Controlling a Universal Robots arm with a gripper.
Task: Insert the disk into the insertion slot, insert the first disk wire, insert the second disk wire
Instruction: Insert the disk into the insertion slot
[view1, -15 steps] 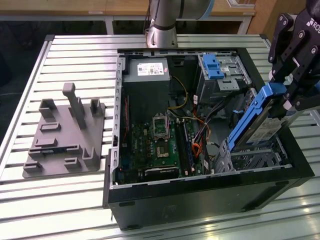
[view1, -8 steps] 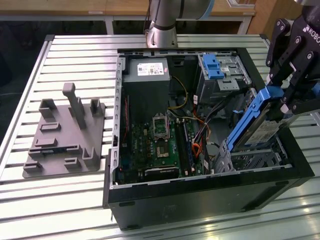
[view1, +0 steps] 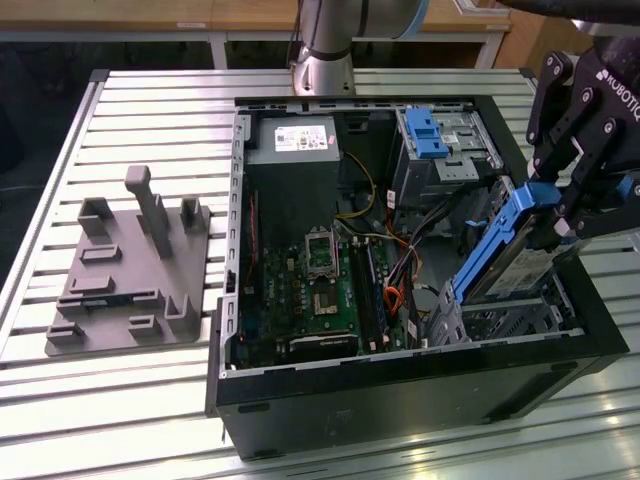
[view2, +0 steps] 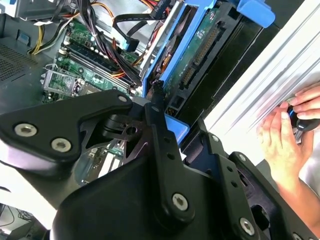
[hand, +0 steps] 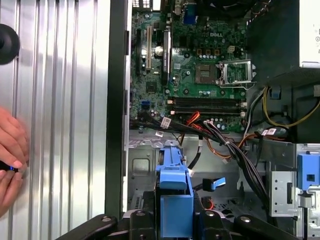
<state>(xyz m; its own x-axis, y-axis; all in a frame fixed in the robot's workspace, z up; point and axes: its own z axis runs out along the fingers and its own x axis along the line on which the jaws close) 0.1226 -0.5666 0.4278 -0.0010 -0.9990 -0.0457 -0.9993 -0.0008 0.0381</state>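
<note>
While the tool (view1: 556, 208) clamps the disk (view1: 508, 250) by its top end, the long axis slants down toward the insertion slot (view1: 520, 320) just below.

Tight in there: a black and orange cable bundle (view1: 398, 280) crowds the silver perforated drive cage (view1: 510, 322), the black case wall (view1: 605, 325) boxes its other side, and the blue-framed silver disk (view1: 510, 262) tilts across its open top. A person's hand (view2: 282, 140) is at the slatted metal table (view1: 130, 400), outside the case.

White lettering (view1: 618, 86) ran along the housing of the gripper (view1: 560, 205) at two o'clock in the exterior view; a printed white label (view1: 292, 136) sat on the power supply (view1: 262, 152) at twelve.
</note>
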